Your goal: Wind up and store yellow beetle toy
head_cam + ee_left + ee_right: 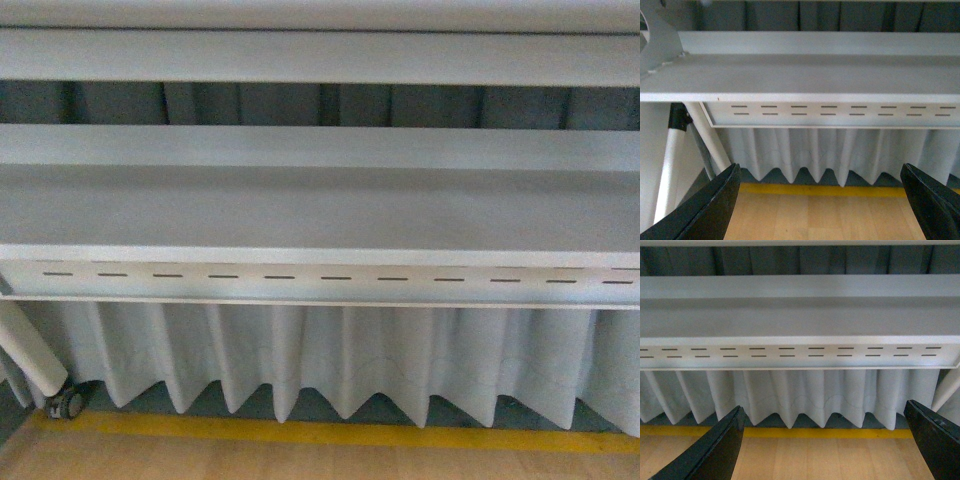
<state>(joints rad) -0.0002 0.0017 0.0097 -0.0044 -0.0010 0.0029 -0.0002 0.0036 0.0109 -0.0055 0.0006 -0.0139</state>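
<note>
The yellow beetle toy is out of view in every frame. My left gripper [820,205] is open, its two black fingers [705,210] spread wide over wooden floor with nothing between them. My right gripper [825,447] is open too, black fingers [715,452] far apart above the same floor, empty. Both face a white table from low down. Neither arm shows in the front view.
A white table top [320,210] with a slotted front rail [320,278] spans the front view. A pleated grey skirt [330,360] hangs beneath it. A yellow floor stripe [330,432] runs along the wood floor. A white leg with a caster [66,402] stands at left.
</note>
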